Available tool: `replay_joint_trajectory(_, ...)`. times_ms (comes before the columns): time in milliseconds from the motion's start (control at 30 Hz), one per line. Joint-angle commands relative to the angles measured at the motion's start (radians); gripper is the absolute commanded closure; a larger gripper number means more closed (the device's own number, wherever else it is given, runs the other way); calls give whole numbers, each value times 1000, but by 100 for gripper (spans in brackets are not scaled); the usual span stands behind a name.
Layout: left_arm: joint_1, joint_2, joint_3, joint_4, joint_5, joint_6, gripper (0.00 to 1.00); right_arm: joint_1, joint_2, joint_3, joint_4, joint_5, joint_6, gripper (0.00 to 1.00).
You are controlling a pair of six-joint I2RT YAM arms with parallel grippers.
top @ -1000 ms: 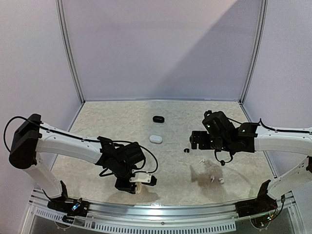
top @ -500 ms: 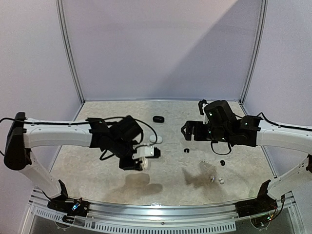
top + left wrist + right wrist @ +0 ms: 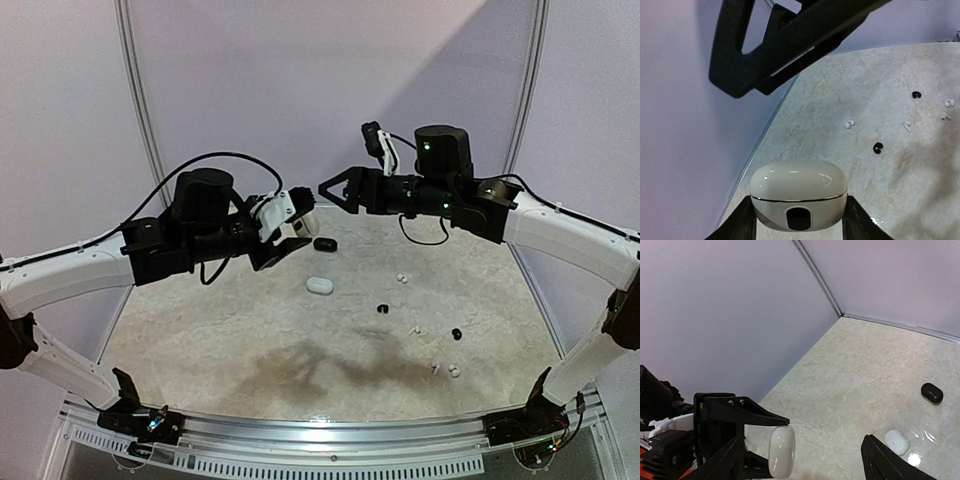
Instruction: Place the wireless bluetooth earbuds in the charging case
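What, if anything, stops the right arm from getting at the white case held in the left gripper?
Probably nothing. The right gripper is open, raised off the table and facing the white case that the left gripper holds up; only open air shows between them.

Up high and behind the arm bases, the top camera faces the far wall and takes in the whole speckled beige tabletop (image 3: 230,320) from a distance. Now the left wrist camera: it's right up against the glossy white oval plastic case (image 3: 798,182) between the fingers of its own left gripper (image 3: 798,210), looking out across the table past the black right gripper (image 3: 747,82). The right wrist camera faces the opposite way, toward the left wall, catching that same case (image 3: 782,451) and the small black oval case (image 3: 931,393) that the top view also sees.
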Motion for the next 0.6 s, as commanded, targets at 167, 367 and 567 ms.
replay_joint_trajectory(167, 73, -15, -49, 176, 53, -29, 100, 27, 133, 35, 116, -141, 14, 28)
replay_joint_trajectory(367, 88, -19, -59, 195, 92, -41, 100, 57, 168, 56, 140, -150, 8, 39)
replay_joint_trajectory(567, 103, -20, -60, 214, 93, -41, 100, 57, 194, 78, 94, -149, -11, 75)
